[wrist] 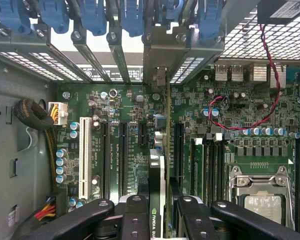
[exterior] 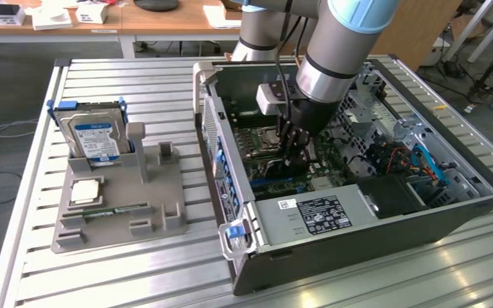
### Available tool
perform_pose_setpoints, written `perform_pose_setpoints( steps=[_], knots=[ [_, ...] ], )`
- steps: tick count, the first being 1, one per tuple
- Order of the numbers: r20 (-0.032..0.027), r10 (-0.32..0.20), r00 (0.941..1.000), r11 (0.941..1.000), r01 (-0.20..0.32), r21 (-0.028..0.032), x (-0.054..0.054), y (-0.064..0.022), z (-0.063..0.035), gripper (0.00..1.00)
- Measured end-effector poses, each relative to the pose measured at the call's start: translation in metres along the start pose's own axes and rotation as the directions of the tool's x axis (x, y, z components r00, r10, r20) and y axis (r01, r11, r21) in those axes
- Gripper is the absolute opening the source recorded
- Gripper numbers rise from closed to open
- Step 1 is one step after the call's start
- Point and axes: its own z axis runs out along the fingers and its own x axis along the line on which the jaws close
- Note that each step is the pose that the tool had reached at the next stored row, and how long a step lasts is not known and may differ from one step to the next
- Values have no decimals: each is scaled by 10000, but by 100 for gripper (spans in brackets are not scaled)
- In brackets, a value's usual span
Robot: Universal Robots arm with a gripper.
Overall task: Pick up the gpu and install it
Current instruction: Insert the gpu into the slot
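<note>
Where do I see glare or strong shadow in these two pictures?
Exterior view: glare streaks on the metal table; the inside of the case lies in shade. Wrist view: backlight burns through the vent grille; the motherboard is evenly lit; the hand around the gpu looks dark.

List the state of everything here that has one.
gpu: standing edge-on on the motherboard; seating cannot be told.
pincer: opening around the gpu.
computer case: lying on its side, side panel off.
hard drive: upright in the grey holder.
RAM stick: standing on its long edge in the grey holder.
</note>
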Motion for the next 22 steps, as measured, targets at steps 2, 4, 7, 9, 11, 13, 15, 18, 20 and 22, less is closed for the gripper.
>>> perform_pose_setpoints(
  steps=[2,4,7,9,11,13,15,18,20,22],
  knots=[
    [0,0,10000,10000,0,0,0,0,0,27],
    [20,-1,10000,10000,1,7,-2,-1,6,27],
    [2,0,10000,10000,0,1,0,0,1,34],
    [1,0,10000,10000,0,0,0,0,1,34],
    [1,0,10000,10000,0,0,0,0,0,34],
    [1,1,10000,10000,-1,0,0,0,0,34],
    [1,0,10000,10000,0,0,0,0,0,34],
    [1,0,10000,10000,0,0,0,0,0,34],
    [1,1,10000,10000,-1,1,0,0,0,34],
    [2,0,10000,10000,0,0,0,0,1,35]
  ],
)
